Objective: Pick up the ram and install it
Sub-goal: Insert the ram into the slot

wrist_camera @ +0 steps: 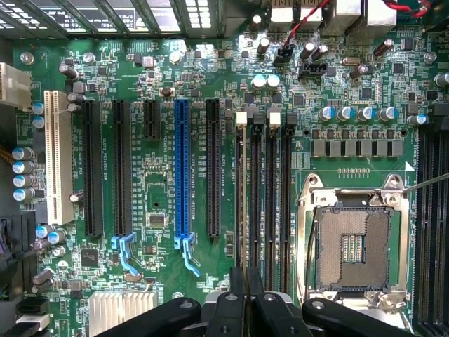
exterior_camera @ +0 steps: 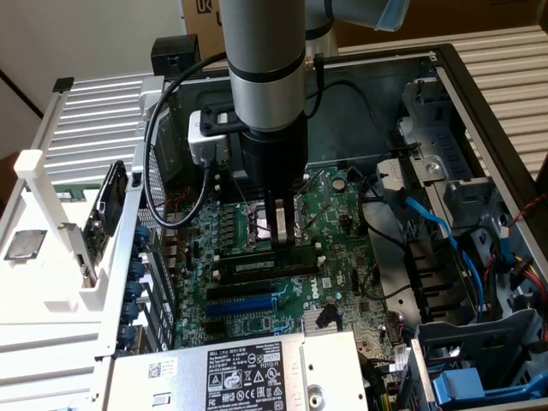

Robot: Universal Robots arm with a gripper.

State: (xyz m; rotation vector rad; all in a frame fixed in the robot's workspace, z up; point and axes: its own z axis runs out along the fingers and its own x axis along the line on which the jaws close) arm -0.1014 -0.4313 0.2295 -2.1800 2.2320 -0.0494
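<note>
Now the claw (exterior_camera: 280, 229) stands low over the motherboard (exterior_camera: 338, 214), its fingers (wrist_camera: 242, 309) pressed nearly together on the upper edge of the ram (exterior_camera: 272, 265) — a thin dark stick standing on edge at the memory slots (wrist_camera: 263, 203), just beside the processor socket (wrist_camera: 351, 242). Whether the ram is fully seated, I cannot tell. I judge it light and stiff but fragile — best pinched at the middle of its long top edge, so it stays upright and does not twist.
</note>
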